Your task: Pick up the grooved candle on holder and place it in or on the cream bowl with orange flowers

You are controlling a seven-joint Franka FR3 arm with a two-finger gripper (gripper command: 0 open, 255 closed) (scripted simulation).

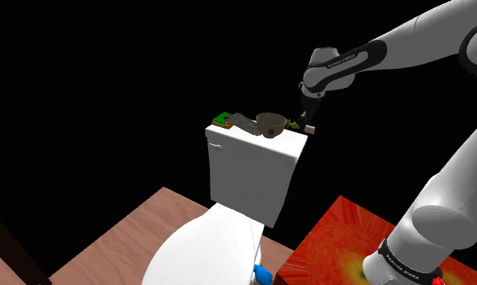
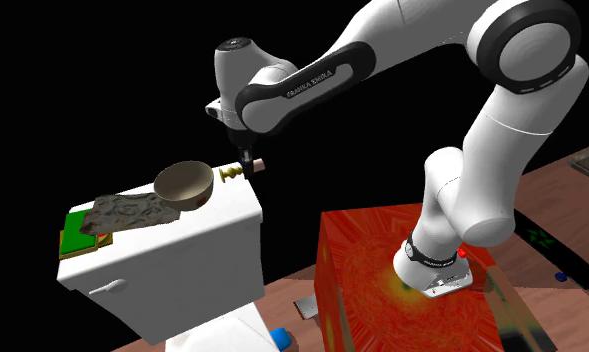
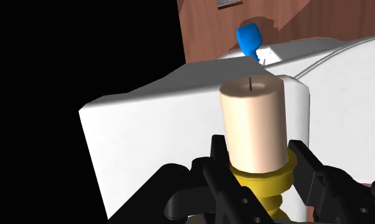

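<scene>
A pale cream candle (image 3: 253,124) with a thin wick stands on a gold ribbed holder (image 3: 263,183). My gripper (image 3: 262,168) is shut on the holder, one black finger (image 3: 219,167) on each side. In the outside views the candle (image 2: 252,166) hangs sideways at the tank's edge. Its gold holder end points toward the bowl (image 2: 185,184), under the gripper (image 2: 246,157). The bowl (image 1: 270,124) looks brownish and sits on the white toilet tank (image 1: 253,166). The candle (image 1: 306,127) is beside the bowl, a short gap away and about level with its rim.
A grey-brown crumpled object (image 2: 127,211) and a flat green item (image 2: 78,232) lie on the tank beyond the bowl. Below are the white toilet lid (image 1: 204,251), a blue object (image 1: 262,275), the wooden floor (image 1: 123,235) and my red-orange stand (image 2: 402,270). A black area surrounds the tank.
</scene>
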